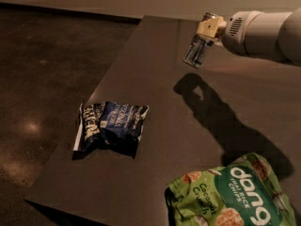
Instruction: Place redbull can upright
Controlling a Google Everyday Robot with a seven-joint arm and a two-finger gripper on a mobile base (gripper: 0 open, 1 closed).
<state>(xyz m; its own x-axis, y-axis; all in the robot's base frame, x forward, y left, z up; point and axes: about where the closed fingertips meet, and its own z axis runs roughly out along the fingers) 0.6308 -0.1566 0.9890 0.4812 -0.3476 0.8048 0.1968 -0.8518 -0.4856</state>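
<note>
My gripper [210, 29] hangs above the far right part of the dark table [155, 74], reaching in from the right on a white arm. It is shut on the redbull can [197, 47], a slim blue and silver can held in the air. The can is tilted, its lower end pointing down and to the left. The can's shadow falls on the tabletop just below it. The fingers cover part of the can.
A dark blue snack bag [113, 126] lies at the table's left side. A green Dang rice chips bag [233, 194] lies at the front right corner. The table's left edge runs diagonally, with dark floor [42, 79] beyond it.
</note>
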